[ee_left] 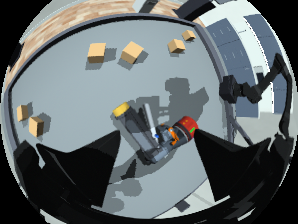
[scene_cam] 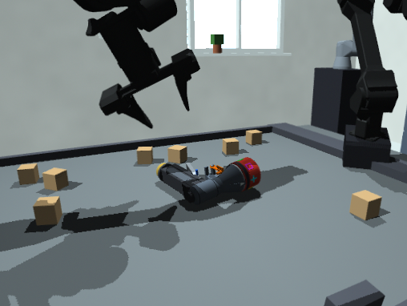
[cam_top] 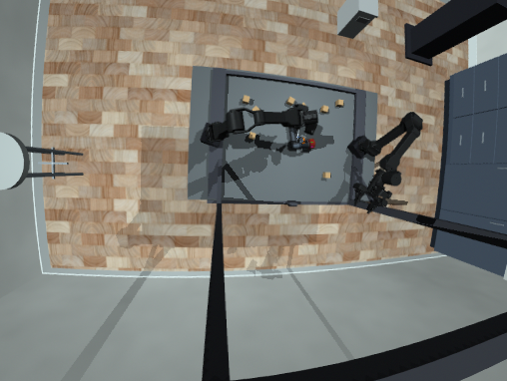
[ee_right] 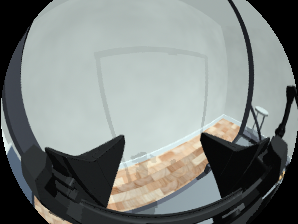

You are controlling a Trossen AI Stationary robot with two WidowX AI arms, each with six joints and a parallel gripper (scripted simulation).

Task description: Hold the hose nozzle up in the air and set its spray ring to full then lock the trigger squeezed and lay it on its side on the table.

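Observation:
The hose nozzle [scene_cam: 208, 185] [cam_top: 300, 145] [ee_left: 150, 137] lies on its side on the grey table [scene_cam: 260, 248] [cam_top: 279, 180]. It has a dark body, a yellow end and a red spray ring [scene_cam: 251, 171] [ee_left: 188, 126]. Orange parts show beside its barrel. My left gripper [scene_cam: 168, 117] [ee_left: 158, 134] [cam_top: 295, 134] is open and empty; it hangs well above the nozzle, apart from it, fingers pointing down. My right gripper [cam_top: 372, 199] [ee_right: 164, 138] is open and empty, off the table's edge, facing a wall and the floor.
Several tan blocks lie on the table: three at the left [scene_cam: 48, 210] [scene_cam: 55, 178] [scene_cam: 28, 173], several along the back rail [scene_cam: 177, 153] [scene_cam: 230, 146], and one at the right [scene_cam: 365, 204]. The right arm's base [scene_cam: 366, 150] stands at the table's right edge.

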